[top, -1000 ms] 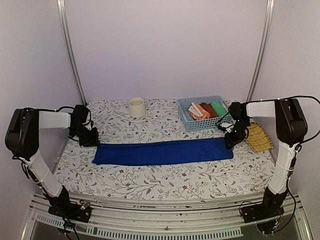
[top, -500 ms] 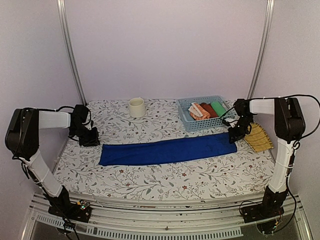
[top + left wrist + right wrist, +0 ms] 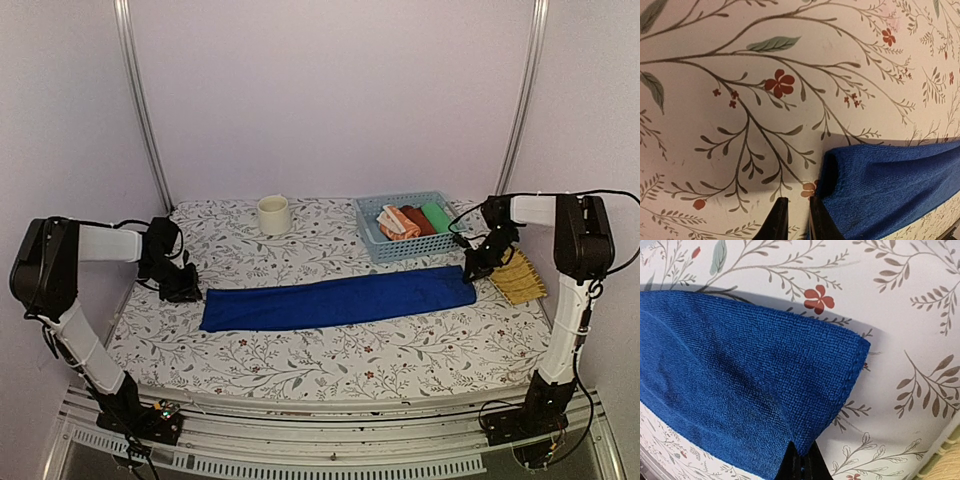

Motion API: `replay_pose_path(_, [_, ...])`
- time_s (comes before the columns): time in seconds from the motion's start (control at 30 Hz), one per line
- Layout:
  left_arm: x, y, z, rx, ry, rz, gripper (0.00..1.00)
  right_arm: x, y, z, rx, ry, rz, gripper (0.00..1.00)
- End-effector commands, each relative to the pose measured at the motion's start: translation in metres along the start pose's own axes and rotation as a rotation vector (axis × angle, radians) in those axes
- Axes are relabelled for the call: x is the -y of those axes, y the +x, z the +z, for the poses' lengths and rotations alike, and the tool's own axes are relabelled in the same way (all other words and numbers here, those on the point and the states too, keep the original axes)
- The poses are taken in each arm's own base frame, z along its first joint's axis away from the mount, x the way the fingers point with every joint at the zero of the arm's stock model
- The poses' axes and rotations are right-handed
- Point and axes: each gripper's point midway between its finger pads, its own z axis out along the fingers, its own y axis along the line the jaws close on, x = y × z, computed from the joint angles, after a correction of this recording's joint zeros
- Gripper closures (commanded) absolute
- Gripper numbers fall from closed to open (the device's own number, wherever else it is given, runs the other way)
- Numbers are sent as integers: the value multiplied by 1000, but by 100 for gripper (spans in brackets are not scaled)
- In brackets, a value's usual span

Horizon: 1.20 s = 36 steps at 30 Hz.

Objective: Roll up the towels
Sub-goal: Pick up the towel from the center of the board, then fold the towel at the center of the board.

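Observation:
The blue towel (image 3: pixel 335 300) lies folded into a long flat strip across the middle of the table. My right gripper (image 3: pixel 472 268) is at its right end, shut on the near corner of the blue towel (image 3: pixel 740 370); the right gripper (image 3: pixel 801 460) has its fingers pressed together under the cloth. My left gripper (image 3: pixel 185 290) is low at the strip's left end. In the left wrist view the left gripper (image 3: pixel 797 199) stands narrowly open with bare tablecloth in the gap, and the blue towel (image 3: pixel 890 185) lies against the outside of one finger. The orange-salmon towel (image 3: pixel 397 222) sits rolled in the basket.
A blue plastic basket (image 3: pixel 372 240) at the back right also holds a red roll (image 3: pixel 418 220) and a green roll (image 3: pixel 437 216). A cream cup (image 3: pixel 273 214) stands at the back centre. A yellow woven mat (image 3: pixel 518 275) lies beside the right gripper.
The right gripper has shut on the towel's right corner and drawn it right and back, sliding the whole strip rightward. The left gripper has shifted slightly toward the strip's left end.

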Motion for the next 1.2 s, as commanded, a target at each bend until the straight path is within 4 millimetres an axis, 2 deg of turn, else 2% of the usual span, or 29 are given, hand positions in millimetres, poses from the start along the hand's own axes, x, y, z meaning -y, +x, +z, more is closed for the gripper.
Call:
replay_pose_path(0.0, [0,17,1,-34,2,11,82,-16,-18,-46,94,-63,-22,97])
replay_pose_path(0.17, [-7,32,8,-79,-26,2,82,-39,-32,-71,146,-168,-48,97])
replay_pose_path(0.5, [-13,57,18,-155,-64,21,82,-87,-43,-102,212,-434,-96,97])
replay_pose_path(0.6, [-16,65,21,-180,-84,25,82,-101,-43,-103,175,-541,-61,97])
replay_pose_path(0.73, [-15,72,25,-200,-87,28,82,-132,-42,-96,144,-655,-94,97])
replay_pose_path(0.9, [-11,77,27,-207,-85,37,83,-180,-45,-84,100,-705,-190,97])
replay_pose_path(1.17, [-11,87,32,-231,-86,36,83,-239,-57,-69,42,-785,-268,97])
